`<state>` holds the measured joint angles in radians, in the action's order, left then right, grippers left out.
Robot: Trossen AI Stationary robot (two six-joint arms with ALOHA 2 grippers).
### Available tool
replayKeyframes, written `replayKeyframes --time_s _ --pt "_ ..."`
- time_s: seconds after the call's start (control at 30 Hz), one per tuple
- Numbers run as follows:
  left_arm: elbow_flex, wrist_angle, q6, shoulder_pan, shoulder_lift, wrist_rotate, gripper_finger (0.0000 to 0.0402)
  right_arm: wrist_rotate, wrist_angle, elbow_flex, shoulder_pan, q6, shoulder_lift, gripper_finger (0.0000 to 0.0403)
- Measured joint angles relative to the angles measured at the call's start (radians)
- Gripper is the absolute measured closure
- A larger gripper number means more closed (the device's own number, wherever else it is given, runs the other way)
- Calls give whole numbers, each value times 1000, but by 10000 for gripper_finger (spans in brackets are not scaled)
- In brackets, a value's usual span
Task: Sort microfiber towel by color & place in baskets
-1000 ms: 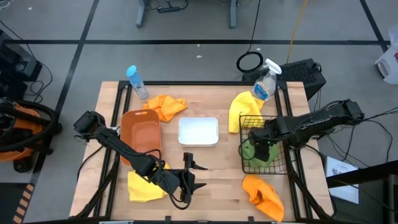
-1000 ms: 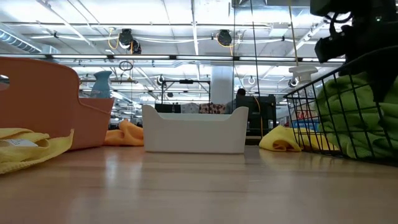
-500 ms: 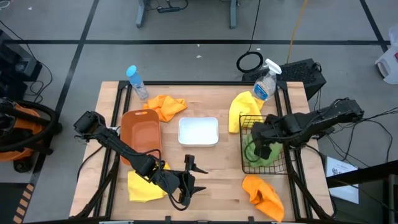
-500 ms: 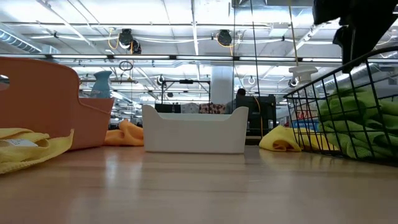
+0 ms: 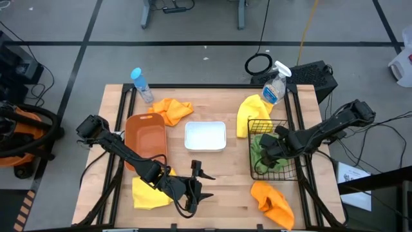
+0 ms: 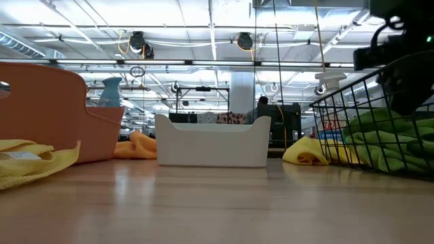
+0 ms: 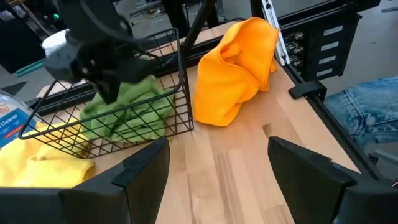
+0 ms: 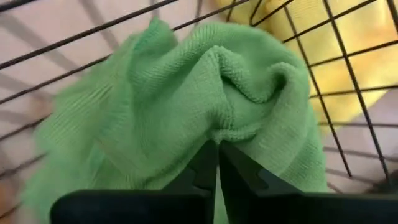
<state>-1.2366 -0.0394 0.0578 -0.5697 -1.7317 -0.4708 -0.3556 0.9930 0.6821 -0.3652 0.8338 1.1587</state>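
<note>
From above, the right gripper [image 5: 275, 149] hangs over the black wire-mesh basket [image 5: 252, 169] at the table's 3 o'clock, green towels [image 5: 260, 153] heaped inside. Only its wrist view shows the fingers [image 8: 239, 171] pressed together with the green cloth behind them. The left gripper [image 5: 198, 182] waits at 6 o'clock, jaws spread, beside a yellow towel [image 5: 147, 193]. An orange towel [image 5: 273, 202] lies at 5 o'clock.

Towels: two yellow [image 5: 152, 193] [image 5: 250, 113], two orange [image 5: 171, 110] [image 5: 273, 202], green heap [image 5: 262, 150] (count unclear); three baskets [image 5: 145, 134] [image 5: 205, 136] [image 5: 252, 169].
</note>
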Motion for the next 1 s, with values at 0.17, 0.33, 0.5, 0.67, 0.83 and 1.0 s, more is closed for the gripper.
replayKeyframes --time_s 0.17,0.33,0.5,0.67,0.83,1.0 --pt "0 1 0 0 0 0 125 -3 -138 -84 31 -3 0 381" --pt "0 4 0 0 0 0 125 18 -146 -82 36 13 0 392" --pt "0 4 0 0 0 0 125 18 -51 27 28 19 -6 392" --pt "0 5 -27 0 0 0 125 14 99 181 -4 56 -6 383" --pt "0 8 -33 0 0 0 125 -29 136 293 -86 112 -6 381" --pt "0 60 -82 0 0 -1 125 -198 -53 316 -228 70 5 381"
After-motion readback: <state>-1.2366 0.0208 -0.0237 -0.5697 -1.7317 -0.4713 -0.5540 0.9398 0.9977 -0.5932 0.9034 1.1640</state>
